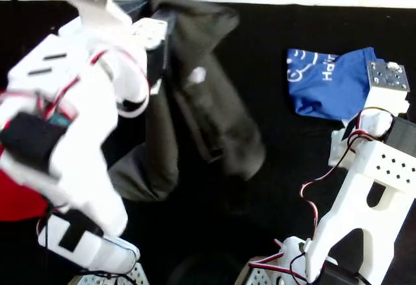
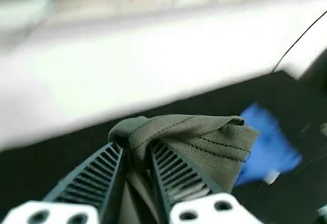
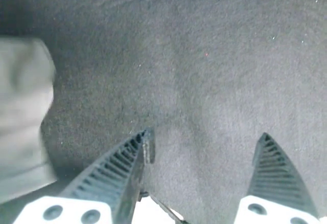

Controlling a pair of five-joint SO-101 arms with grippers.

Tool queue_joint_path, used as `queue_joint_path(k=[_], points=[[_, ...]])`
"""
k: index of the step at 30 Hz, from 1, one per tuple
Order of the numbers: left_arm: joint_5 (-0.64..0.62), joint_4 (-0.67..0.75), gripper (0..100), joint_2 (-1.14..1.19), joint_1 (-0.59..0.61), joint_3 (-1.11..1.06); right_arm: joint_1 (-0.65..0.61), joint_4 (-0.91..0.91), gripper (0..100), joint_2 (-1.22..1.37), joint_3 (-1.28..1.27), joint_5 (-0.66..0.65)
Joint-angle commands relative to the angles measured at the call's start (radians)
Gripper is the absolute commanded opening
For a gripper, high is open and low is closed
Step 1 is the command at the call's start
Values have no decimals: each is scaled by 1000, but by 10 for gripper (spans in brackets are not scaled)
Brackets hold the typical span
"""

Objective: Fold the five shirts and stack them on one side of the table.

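Observation:
A dark olive shirt (image 1: pixel 208 103) hangs above the black table, bunched at its top edge. My left gripper (image 1: pixel 158 44) is shut on that bunched edge at the back left of the table; in the left wrist view the ribbed fingers (image 2: pixel 135 144) pinch a fold of the olive shirt (image 2: pixel 204 139). A folded blue shirt (image 1: pixel 331 83) lies at the back right, also seen past the olive fold as the blue shirt (image 2: pixel 268 152). My right gripper (image 3: pixel 204 137) stands open low over bare black cloth, with an edge of olive shirt (image 3: pixel 23 116) off to one side.
A red garment (image 1: pixel 16 200) lies at the table's left edge beneath the left arm. The right arm (image 1: pixel 370 168) stands at the front right, next to the blue shirt. The black tablecloth (image 1: pixel 292 187) is bare in the middle front. A white wall runs behind the table.

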State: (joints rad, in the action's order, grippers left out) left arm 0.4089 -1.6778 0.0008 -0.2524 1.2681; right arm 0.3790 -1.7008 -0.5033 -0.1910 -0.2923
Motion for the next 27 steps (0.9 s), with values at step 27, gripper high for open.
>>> queue_joint_path(k=[27], points=[[-9, 181, 177, 389, 696, -909, -1124, 31, 414, 300, -5, 64]])
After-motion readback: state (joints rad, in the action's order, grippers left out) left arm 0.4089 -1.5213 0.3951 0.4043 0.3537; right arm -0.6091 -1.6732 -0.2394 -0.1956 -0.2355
